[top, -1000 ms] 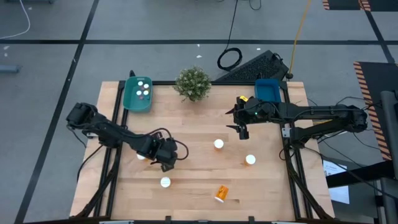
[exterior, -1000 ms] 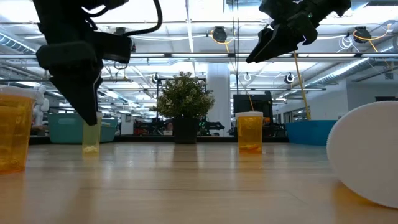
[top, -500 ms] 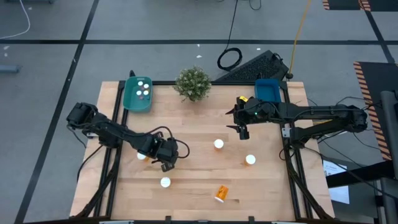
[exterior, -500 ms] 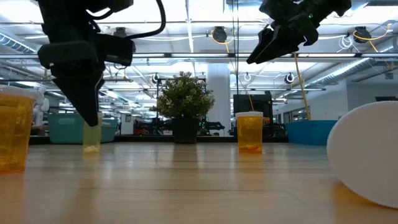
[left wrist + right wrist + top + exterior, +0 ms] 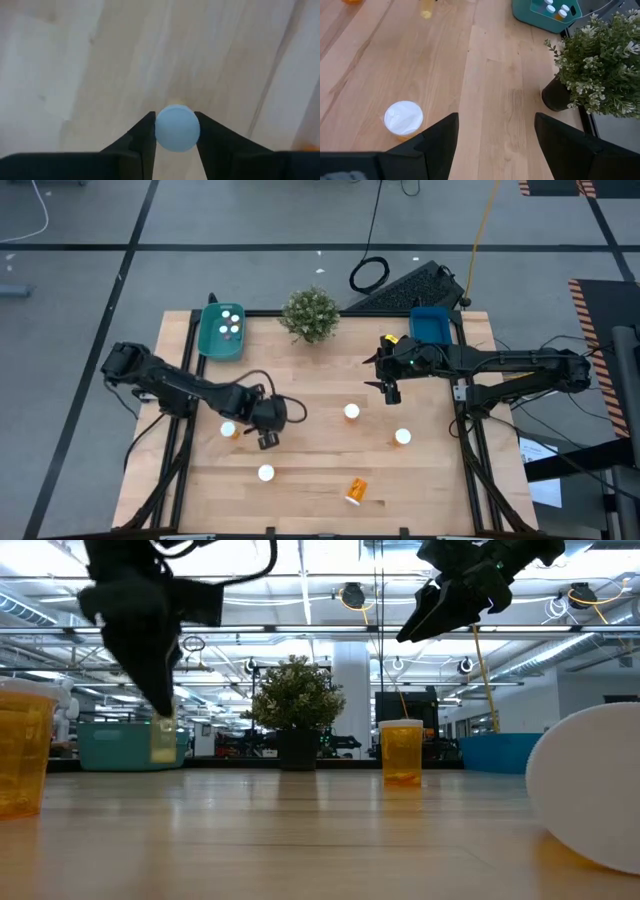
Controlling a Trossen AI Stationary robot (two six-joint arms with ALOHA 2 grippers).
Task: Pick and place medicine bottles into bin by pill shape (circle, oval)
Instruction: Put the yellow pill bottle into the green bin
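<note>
Wooden counter below, our left pincer clamps a white-capped bottle; we should carry it level toward the teal bin. Right pincer waits open.

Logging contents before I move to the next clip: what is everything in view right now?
standing bottles: four, orange, white caps, mid-table
lying bottle: one, orange, front edge
held bottle: one, pale cap, clear of the table
teal bin: one, back left, several capped bottles inside
blue bin: one, back right
plant: one, green, back centre
left claw: shut on held bottle
right claw: open, above the table, right of centre
</note>
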